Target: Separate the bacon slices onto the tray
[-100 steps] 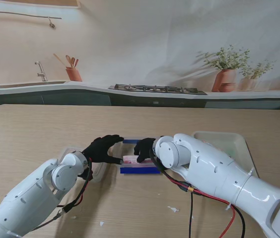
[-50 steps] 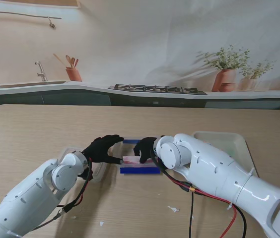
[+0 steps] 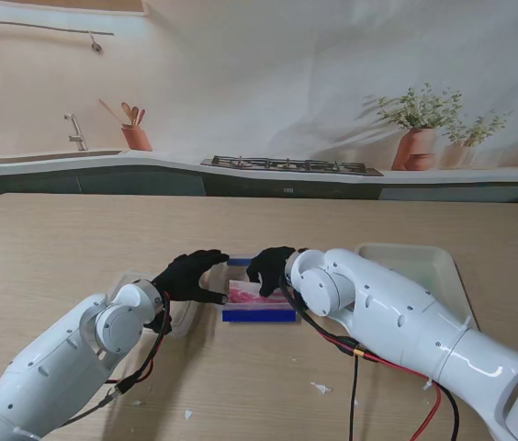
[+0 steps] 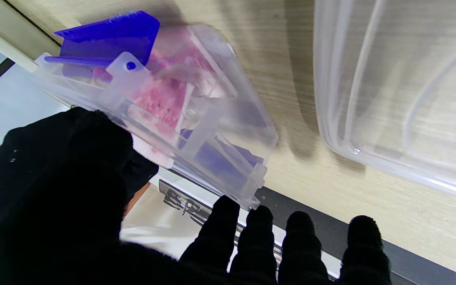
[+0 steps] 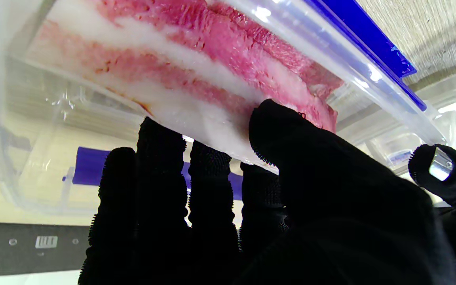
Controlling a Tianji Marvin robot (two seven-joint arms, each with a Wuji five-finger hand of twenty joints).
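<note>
**Bacon coming up out of the box**

Since a moment ago my right hand has lifted a little, and more pink bacon shows above the box than before. My left hand has hardly moved.

On my far left a clear lid lies flat on the table, partly under my left arm. Next comes my left hand. It is wide open by the left end of the clear box, with the fingertips near the edge, not holding the box. The box has blue clips on its long sides.

In the middle, my right hand is pinching the bacon between thumb and fingers. In the right wrist view the bacon looks thick, so I think I may have many slices stuck together, not just one.

Far to my right sits the tray. It is well apart from the box, and I see no bacon on it yet.

What could go wrong? The bacon looks wet and slippery, so it could slide out of my pinch on the way to the tray. The slices could stay stuck in one lump. With my left hand not holding it, the box could lift up too.
</note>
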